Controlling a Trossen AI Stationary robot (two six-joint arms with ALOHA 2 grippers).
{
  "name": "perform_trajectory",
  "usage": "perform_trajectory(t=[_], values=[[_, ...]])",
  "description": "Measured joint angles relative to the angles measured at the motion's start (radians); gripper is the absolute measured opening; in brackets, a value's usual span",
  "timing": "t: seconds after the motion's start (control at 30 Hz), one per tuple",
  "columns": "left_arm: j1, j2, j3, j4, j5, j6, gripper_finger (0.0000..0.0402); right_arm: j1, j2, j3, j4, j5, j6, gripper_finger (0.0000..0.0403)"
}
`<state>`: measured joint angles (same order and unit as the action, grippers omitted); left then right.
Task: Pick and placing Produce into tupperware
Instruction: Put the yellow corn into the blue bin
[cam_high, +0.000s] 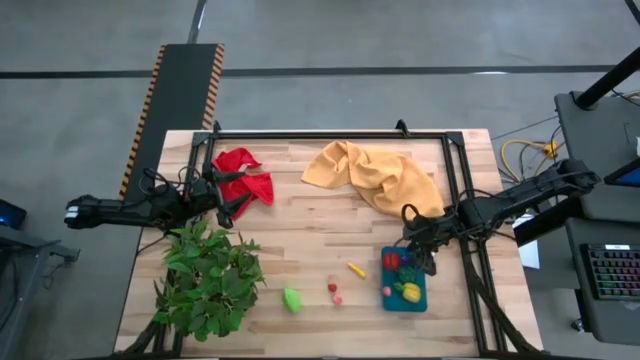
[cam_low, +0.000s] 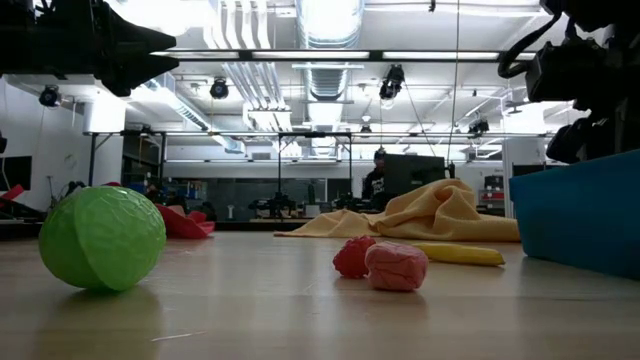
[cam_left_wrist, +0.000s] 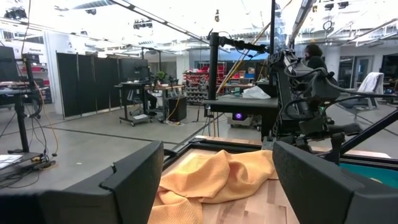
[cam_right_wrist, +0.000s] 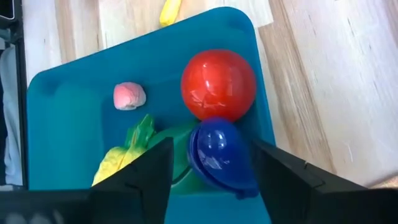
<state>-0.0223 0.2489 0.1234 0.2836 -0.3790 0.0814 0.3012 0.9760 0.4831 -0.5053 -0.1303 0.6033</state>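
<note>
No readable writing or brand marks. Right gripper (cam_right_wrist: 210, 163) hangs over tupperware (cam_right_wrist: 56, 112), fingers spread around blue piece (cam_right_wrist: 221, 152), no firm pinch seen. Red ball (cam_right_wrist: 218, 84), pink piece (cam_right_wrist: 129, 96), yellow-green piece (cam_right_wrist: 127, 152) lie inside. Left gripper (cam_left_wrist: 217, 180) spread wide, empty, near red cloth (cam_high: 243, 172). Lime piece (cam_high: 291, 299), yellow piece (cam_high: 356, 268) on open table.

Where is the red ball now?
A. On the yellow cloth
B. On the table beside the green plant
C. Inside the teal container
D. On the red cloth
C: the right wrist view shows the red ball lying inside the teal container, next to a blue piece and a small pink piece.
</note>
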Motion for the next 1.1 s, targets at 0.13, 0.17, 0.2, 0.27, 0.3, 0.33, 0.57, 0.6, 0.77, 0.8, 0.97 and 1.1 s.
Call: perform_trajectory(t=[0.13, 0.17, 0.2, 0.27, 0.3, 0.33, 0.57, 0.6, 0.77, 0.8, 0.97, 1.1], values=[[0.0, 0.001, 0.0, 0.0, 0.0, 0.0, 0.0288, 0.0, 0.0, 0.0, 0.04, 0.0, 0.004, 0.0211], [0.0, 0.001, 0.0, 0.0, 0.0, 0.0, 0.0288, 0.0, 0.0, 0.0, 0.062, 0.0, 0.009, 0.0212], [0.0, 0.001, 0.0, -0.001, 0.0, 0.0, 0.0288, 0.0, 0.0, 0.0, 0.089, 0.0, 0.014, 0.0212], [0.0, 0.001, 0.0, 0.0, 0.0, 0.0, 0.0288, 0.0, 0.0, 0.0, 0.155, 0.0, 0.018, 0.0211], [0.0, 0.002, 0.0, 0.0, 0.0, 0.0, 0.0288, 0.0, 0.0, 0.0, 0.191, 0.0, 0.018, 0.0211], [0.0, 0.002, 0.0, -0.001, 0.0, 0.0, 0.0288, 0.0, 0.0, 0.0, 0.227, 0.0, 0.018, 0.021], [0.0, 0.002, 0.0, 0.0, 0.0, 0.0, 0.0288, 0.0, 0.007, 0.001, 0.44, 0.001, -0.009, 0.021], [0.0, 0.002, 0.0, 0.0, 0.0, 0.0, 0.0288, 0.0, 0.011, 0.002, 0.458, 0.001, -0.01, 0.0209], [0.0, 0.002, 0.0, 0.0, 0.0, 0.0, 0.0288, 0.002, 0.086, 0.032, 0.475, 0.044, -0.008, 0.0209], [0.0, 0.002, 0.0, 0.0, 0.0, 0.0, 0.0288, 0.002, 0.113, 0.052, 0.467, 0.049, -0.009, 0.0209], [0.0, 0.002, 0.0, 0.0, 0.0, 0.0, 0.0288, 0.002, 0.273, 0.177, 0.409, 0.062, -0.024, 0.0209], [0.0, 0.001, 0.0, 0.0, 0.0, 0.001, 0.0288, 0.002, 0.402, 0.312, 0.24, 0.124, -0.024, 0.0209]])
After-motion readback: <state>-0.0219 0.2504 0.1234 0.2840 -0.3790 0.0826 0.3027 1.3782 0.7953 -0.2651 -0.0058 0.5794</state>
